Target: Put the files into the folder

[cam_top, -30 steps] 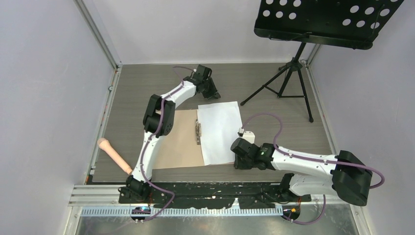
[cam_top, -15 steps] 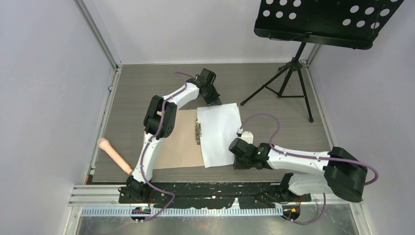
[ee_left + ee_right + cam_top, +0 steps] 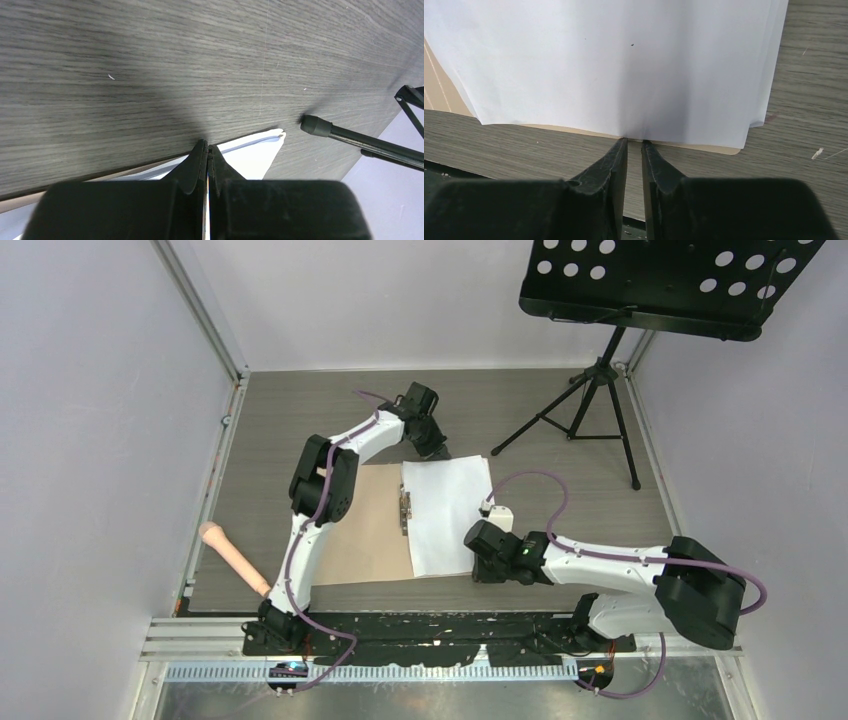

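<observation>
The folder [image 3: 360, 525] lies open and flat on the table, its left leaf bare. The files [image 3: 447, 510] lie as a white stack on its right leaf, right of the crease. My left gripper [image 3: 433, 450] is shut, its tips [image 3: 207, 148] down at the far edge of the files [image 3: 252, 160]. My right gripper [image 3: 472, 565] is at the near edge of the stack. Its jaws [image 3: 634, 142] stand a narrow gap apart, tips touching the edge of the files [image 3: 624, 65], with a tan strip of folder [image 3: 704, 146] showing beneath. It holds nothing.
A black music stand [image 3: 670, 280] on a tripod [image 3: 590, 410] stands at the back right; one tripod foot [image 3: 315, 125] is close to the files' far corner. A peach-coloured handle [image 3: 232, 558] lies at the left edge. A small metal clip [image 3: 405, 510] sits at the crease.
My left gripper has come back from beyond the files to their far edge. My right gripper has stayed at the near edge. The stack has shifted slightly left.
</observation>
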`<state>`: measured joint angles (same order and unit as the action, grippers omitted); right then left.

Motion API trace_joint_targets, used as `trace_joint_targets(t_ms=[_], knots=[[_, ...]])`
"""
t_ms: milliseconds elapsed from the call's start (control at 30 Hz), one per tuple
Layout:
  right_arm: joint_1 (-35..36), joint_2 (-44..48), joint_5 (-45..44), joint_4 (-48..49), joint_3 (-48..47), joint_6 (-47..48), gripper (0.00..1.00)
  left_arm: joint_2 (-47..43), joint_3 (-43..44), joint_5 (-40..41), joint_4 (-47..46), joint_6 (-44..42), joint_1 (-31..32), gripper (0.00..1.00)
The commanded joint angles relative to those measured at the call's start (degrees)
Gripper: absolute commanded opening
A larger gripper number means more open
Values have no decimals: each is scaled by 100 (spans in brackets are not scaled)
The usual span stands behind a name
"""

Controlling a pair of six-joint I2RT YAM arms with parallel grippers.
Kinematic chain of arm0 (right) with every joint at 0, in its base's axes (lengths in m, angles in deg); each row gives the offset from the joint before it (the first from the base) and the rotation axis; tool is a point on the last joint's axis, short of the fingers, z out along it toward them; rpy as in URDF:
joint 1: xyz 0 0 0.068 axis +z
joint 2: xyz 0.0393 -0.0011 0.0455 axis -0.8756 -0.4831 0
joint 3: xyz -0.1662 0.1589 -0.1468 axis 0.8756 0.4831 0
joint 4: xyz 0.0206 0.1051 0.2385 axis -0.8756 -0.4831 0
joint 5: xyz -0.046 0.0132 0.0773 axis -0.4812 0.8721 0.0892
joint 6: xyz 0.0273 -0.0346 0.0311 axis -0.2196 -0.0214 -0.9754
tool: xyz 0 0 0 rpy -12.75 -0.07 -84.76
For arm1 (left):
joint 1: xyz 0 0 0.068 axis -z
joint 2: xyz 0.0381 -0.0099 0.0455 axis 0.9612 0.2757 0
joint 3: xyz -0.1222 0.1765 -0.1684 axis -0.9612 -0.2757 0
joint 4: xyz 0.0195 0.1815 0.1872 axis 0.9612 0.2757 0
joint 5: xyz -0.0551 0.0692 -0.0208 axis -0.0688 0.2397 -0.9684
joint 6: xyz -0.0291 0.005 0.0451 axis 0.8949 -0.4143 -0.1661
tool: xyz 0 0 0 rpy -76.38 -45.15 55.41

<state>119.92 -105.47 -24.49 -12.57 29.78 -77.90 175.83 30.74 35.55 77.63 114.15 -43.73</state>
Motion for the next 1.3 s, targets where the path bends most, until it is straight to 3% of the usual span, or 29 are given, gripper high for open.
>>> trace_joint_targets(t_ms=[0, 367, 700, 1033, 1133, 1267], knots=[[39, 35, -144, 129, -130, 58, 24, -197, 49, -147, 195, -268, 46, 0], [88, 21, -31, 174, -153, 142, 26, -105, 228, -387, 265, -439, 46, 8], [80, 304, 130, 154, -109, 241, 33, -35, 772, -533, 448, -752, 37, 26], [87, 918, 286, -58, -388, 492, 41, -502, 1223, -648, 604, -1310, -86, 48], [40, 802, 227, -49, -613, 610, 43, -843, 1064, -569, 808, -1576, -105, 50], [-417, 280, 564, 194, -1056, 973, 43, -1773, 89, -166, 918, -1913, -266, 51]])
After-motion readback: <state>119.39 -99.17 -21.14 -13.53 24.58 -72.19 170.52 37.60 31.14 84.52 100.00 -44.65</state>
